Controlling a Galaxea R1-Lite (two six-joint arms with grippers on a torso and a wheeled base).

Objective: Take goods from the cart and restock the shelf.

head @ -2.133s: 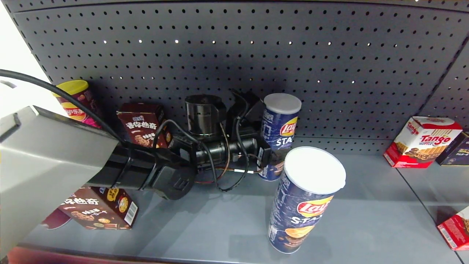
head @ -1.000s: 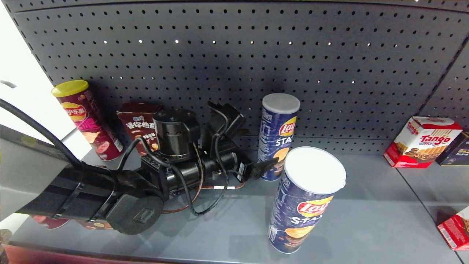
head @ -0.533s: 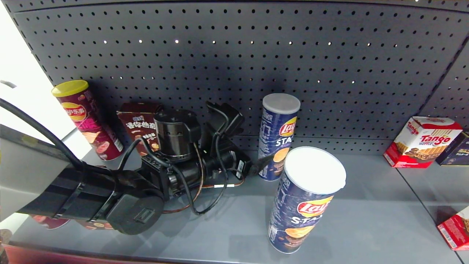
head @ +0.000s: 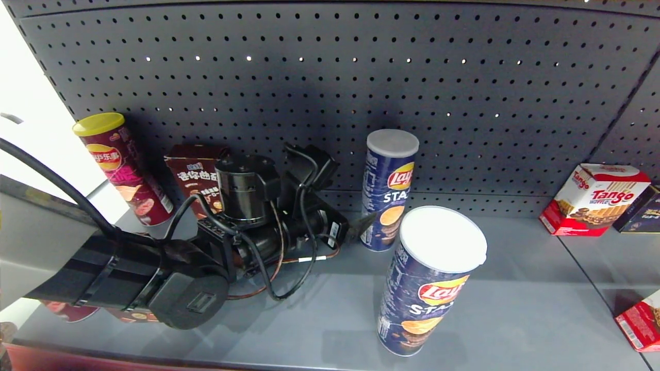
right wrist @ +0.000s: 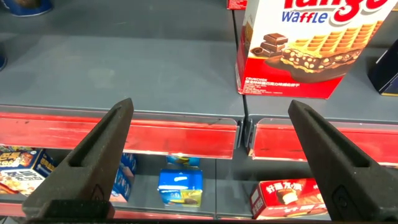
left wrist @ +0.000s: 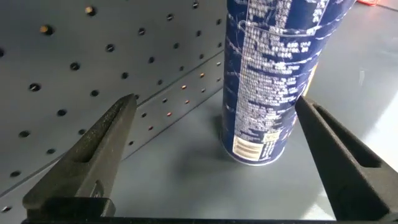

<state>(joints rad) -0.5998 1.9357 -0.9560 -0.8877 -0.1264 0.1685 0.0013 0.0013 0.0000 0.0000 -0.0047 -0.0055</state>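
backing: dark grey pegboard panel (head: 330, 77) | left: bright white wall (head: 20, 93) | light: pinpoints through holes

The shelf (head: 515, 309) is dimly lit, a broad soft shadow darkening the middle of the pegboard (head: 464, 103), with light pricking through some holes. The head view's left edge is blown out white, and the pegboard's top line bows.

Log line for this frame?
left gripper open, facing rear blue can | can upright on shelf, not held | right gripper open, empty
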